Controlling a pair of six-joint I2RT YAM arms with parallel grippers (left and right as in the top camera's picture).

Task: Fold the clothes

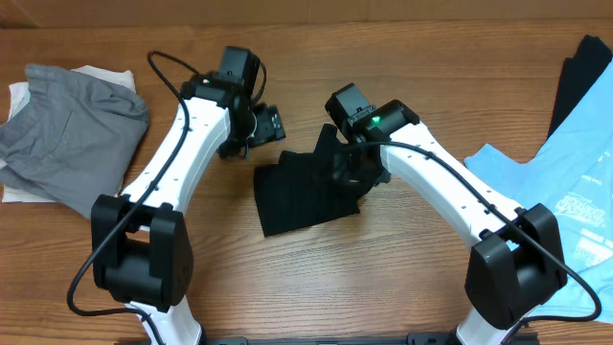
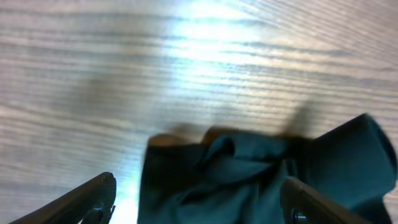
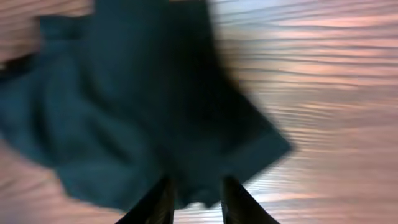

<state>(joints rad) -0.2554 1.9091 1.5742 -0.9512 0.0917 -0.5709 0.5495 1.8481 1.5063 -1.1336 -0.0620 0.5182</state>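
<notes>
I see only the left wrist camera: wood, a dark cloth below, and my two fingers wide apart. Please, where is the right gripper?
Observer: The right gripper is above the far right corner of the black T-shirt, which lies partly folded in the middle of the table.
Operator: Does it hold the cloth?
Observer: In the right wrist view its fingers stand close together with the cloth edge below them. The picture is blurred, so I cannot confirm a grip.
Operator: Are there other clothes?
Observer: Yes, a grey garment lies at the far left and a light blue garment at the far right.
</notes>
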